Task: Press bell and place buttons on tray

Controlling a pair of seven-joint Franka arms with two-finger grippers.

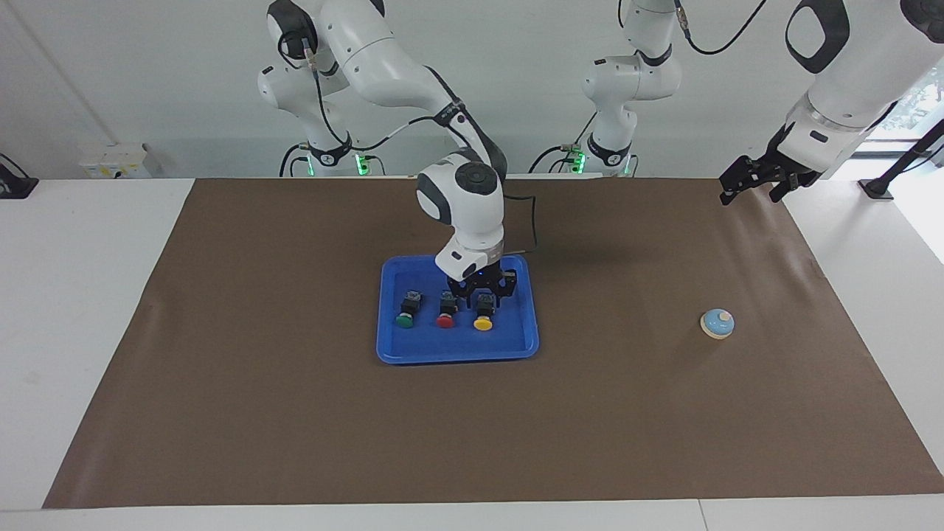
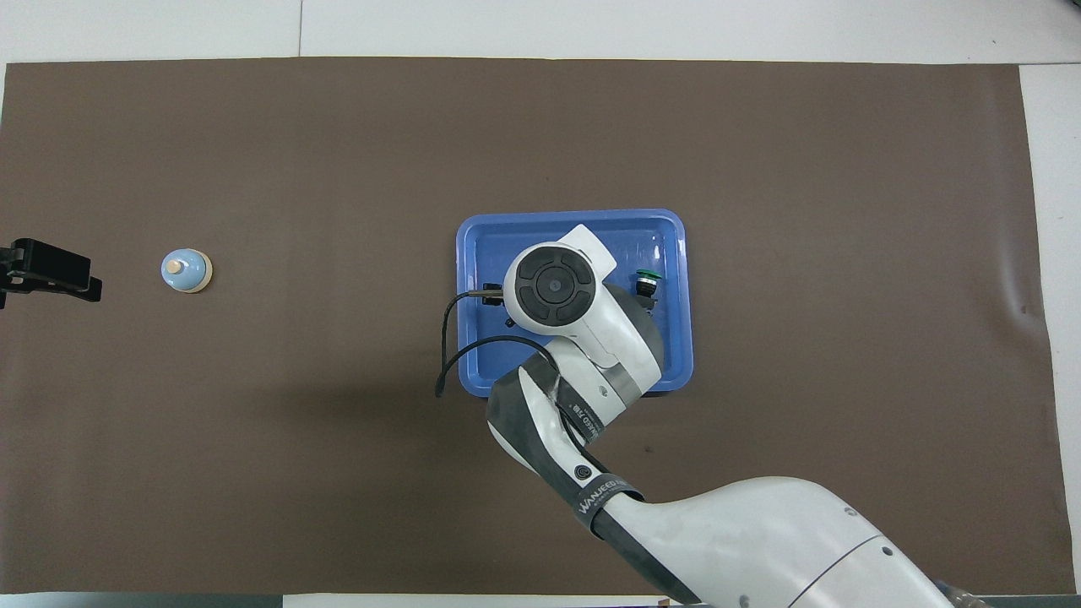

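Observation:
The blue tray lies mid-table on the brown mat. In it, three buttons stand in a row: green, red and yellow. My right gripper is low in the tray, open, with its fingers on either side of the yellow button's black body. In the overhead view the right wrist covers the red and yellow buttons, and only the green one shows in the tray. The light-blue bell stands toward the left arm's end. My left gripper waits raised near that end.
The brown mat covers most of the white table. A black cable loops from the right wrist over the tray's rim on the bell's side.

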